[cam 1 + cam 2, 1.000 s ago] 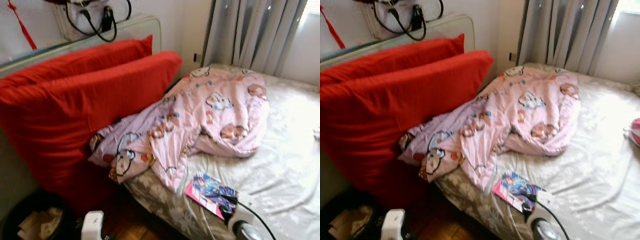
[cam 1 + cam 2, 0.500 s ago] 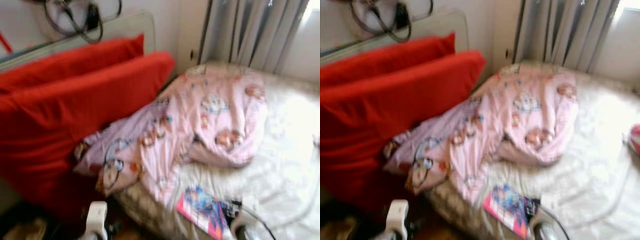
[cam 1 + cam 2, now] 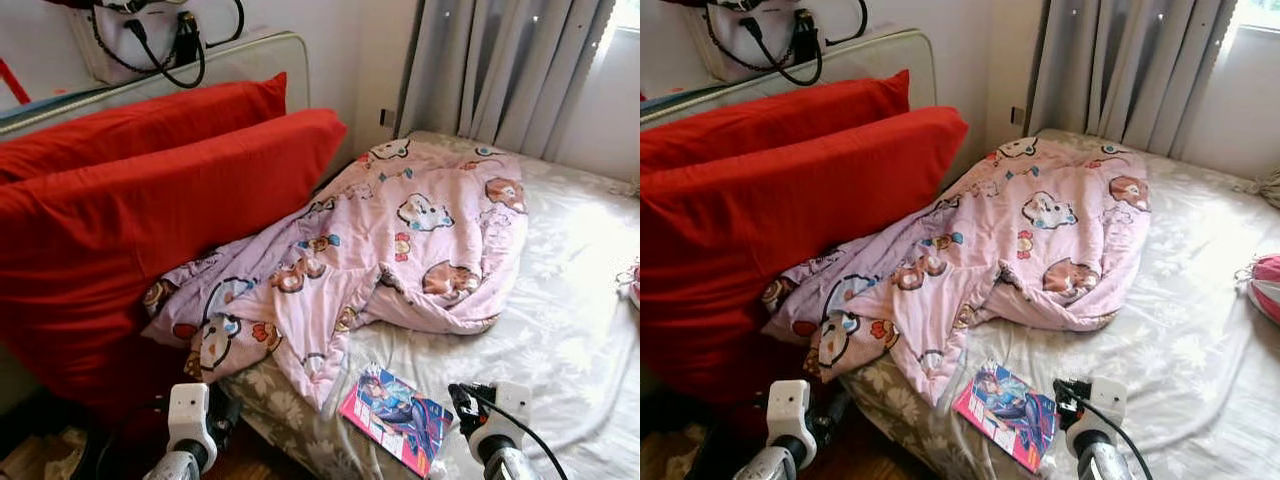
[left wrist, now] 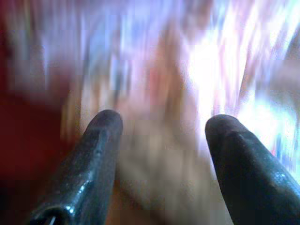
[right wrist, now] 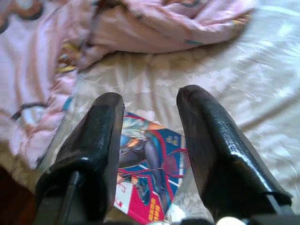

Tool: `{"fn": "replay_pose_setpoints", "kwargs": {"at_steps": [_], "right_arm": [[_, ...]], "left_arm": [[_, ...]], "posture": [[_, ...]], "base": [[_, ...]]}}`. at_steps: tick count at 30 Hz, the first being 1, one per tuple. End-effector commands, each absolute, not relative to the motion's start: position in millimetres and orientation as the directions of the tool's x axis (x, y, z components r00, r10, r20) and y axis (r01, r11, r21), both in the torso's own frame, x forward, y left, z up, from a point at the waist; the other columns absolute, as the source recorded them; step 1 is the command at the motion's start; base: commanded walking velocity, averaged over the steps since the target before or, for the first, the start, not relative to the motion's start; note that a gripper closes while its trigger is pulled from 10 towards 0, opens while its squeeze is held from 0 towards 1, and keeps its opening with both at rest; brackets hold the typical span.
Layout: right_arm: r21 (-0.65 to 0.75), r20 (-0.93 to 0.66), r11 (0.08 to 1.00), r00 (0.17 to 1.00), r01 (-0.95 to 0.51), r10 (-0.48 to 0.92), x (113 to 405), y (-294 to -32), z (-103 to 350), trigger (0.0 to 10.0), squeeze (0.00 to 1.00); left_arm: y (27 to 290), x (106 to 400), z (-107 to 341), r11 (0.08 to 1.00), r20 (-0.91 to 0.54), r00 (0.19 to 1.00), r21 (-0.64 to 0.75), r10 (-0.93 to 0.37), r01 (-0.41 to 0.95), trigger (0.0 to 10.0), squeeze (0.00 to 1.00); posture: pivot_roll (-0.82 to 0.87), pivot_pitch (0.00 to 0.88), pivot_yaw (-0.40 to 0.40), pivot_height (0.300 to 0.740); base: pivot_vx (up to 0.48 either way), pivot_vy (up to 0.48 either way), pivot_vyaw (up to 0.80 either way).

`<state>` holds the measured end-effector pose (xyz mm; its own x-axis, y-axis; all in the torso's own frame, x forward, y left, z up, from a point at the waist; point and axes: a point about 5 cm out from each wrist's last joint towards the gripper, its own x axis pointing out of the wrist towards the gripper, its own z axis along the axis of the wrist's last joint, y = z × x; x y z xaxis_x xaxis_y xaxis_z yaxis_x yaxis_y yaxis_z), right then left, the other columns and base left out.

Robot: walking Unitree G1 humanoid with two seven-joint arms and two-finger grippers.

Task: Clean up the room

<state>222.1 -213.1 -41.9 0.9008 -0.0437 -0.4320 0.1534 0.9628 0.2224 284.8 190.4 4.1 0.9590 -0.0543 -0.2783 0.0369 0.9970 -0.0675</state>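
Note:
A crumpled pink cartoon-print blanket point(image 3: 400, 240) lies across the bed, spilling over its near-left corner. A pink and blue comic magazine point(image 3: 395, 418) lies flat on the pale floral sheet point(image 3: 570, 330) near the bed's front edge. My right gripper point(image 5: 150, 98) hovers open well above the bed, to the right of the magazine point(image 5: 150, 183), with nothing between its fingers. My right arm point(image 3: 492, 425) shows at the bottom edge beside the magazine. My left gripper point(image 4: 164, 119) is open and empty, its view blurred. My left arm point(image 3: 188, 430) is low by the bed's corner.
Two big red pillows point(image 3: 150, 210) lean against the headboard on the left. A white bag with black straps point(image 3: 130, 40) sits on top of it. Grey curtains point(image 3: 500, 70) hang behind the bed. A pink item point(image 3: 1265, 285) lies at the far right. Dark floor clutter point(image 3: 40, 450) sits below the pillows.
The camera has shifted and the blur has cleared. Both arms now show a little higher at the bottom edge. The blanket and magazine lie as before.

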Motion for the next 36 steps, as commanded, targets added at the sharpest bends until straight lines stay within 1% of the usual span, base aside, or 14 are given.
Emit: {"fn": "replay_pose_setpoints", "kwargs": {"at_steps": [1,2,3,4,5,6,9,16,18,24,26,30,31,36], "right_arm": [[0.235,-0.390,0.962,0.920,0.136,-0.034,225,-210,-38,10.0,0.00],[0.236,-0.386,0.962,0.922,0.135,-0.034,225,-210,-38,10.0,0.00],[0.224,-0.286,0.970,0.958,0.095,-0.027,267,-208,-7,10.0,0.00],[0.213,-0.203,0.975,0.979,0.063,-0.019,297,-205,20,10.0,0.00],[0.204,-0.145,0.978,0.989,0.043,-0.014,316,-203,41,10.0,0.00],[0.197,-0.104,0.980,0.995,0.018,0.003,327,-199,54,10.0,0.00],[0.201,-0.098,0.979,0.995,0.024,-0.005,329,-199,56,10.0,0.00],[0.239,-0.075,0.969,0.996,0.065,-0.048,331,-202,60,10.0,0.00],[0.237,-0.087,0.969,0.995,0.065,-0.046,330,-202,59,10.0,0.00],[0.215,-0.168,0.974,0.985,0.077,-0.041,324,-198,45,10.0,0.00],[0.213,-0.205,0.971,0.977,0.109,-0.065,321,-200,40,10.0,0.00],[0.242,-0.233,0.958,0.968,0.154,-0.096,318,-200,35,10.0,0.00],[0.242,-0.233,0.958,0.968,0.154,-0.096,318,-200,35,10.0,0.00],[0.250,-0.248,0.955,0.964,0.161,-0.098,315,-198,30,10.0,0.00]], "left_arm": [[185,329,66,0.996,0.011,0.998,-0.057,-0.069,0.070,10.0,0.00],[185,329,67,0.996,0.019,0.997,-0.060,-0.070,0.071,10.0,0.00],[184,329,67,0.996,0.019,0.997,-0.054,-0.074,0.075,10.0,0.00],[184,330,67,0.996,0.012,0.997,-0.048,-0.074,0.075,10.0,0.00],[183,330,66,0.996,0.007,0.997,-0.044,-0.074,0.074,10.0,0.00],[181,331,66,0.996,-0.007,0.997,-0.044,-0.076,0.076,10.0,0.00],[176,336,65,0.994,-0.072,0.991,-0.006,-0.110,0.110,10.0,0.00],[181,341,68,0.997,-0.089,0.993,-0.027,-0.074,0.072,10.0,0.00],[184,340,66,0.998,-0.099,0.994,-0.044,-0.052,0.048,10.0,0.00],[182,339,64,0.998,-0.112,0.992,-0.041,-0.058,0.054,10.0,0.00],[181,339,64,0.997,-0.109,0.992,-0.046,-0.065,0.060,10.0,0.00],[179,337,62,0.997,-0.118,0.990,-0.050,-0.071,0.066,10.0,0.00],[179,337,62,0.997,-0.118,0.990,-0.050,-0.071,0.066,10.0,0.00],[178,335,58,0.996,-0.129,0.989,-0.052,-0.078,0.072,10.0,0.00]], "posture": [[-0.03,0.000,0.008,0.740],[-0.03,0.000,0.008,0.740],[-0.03,0.000,0.009,0.740],[-0.03,0.000,0.009,0.740],[-0.03,0.000,0.009,0.740],[-0.03,0.000,0.009,0.740],[-0.04,0.000,0.009,0.740],[-0.04,0.000,0.014,0.740],[-0.04,0.000,0.011,0.740],[-0.04,0.000,0.008,0.740],[-0.04,0.000,0.009,0.740],[-0.04,0.000,0.007,0.705],[-0.04,0.000,0.007,0.705],[-0.04,0.000,0.008,0.662]], "base": [[0.000,0.000,0.00],[0.000,0.000,0.00],[0.000,0.000,0.00],[0.000,0.000,0.00],[0.000,0.000,0.00],[0.000,0.000,0.00],[0.000,0.000,0.00],[0.000,0.000,0.00],[0.000,0.000,0.00],[0.000,0.000,0.00],[0.000,0.000,0.00],[0.000,0.000,0.00],[0.000,0.000,0.00],[0.000,0.000,0.00]]}}
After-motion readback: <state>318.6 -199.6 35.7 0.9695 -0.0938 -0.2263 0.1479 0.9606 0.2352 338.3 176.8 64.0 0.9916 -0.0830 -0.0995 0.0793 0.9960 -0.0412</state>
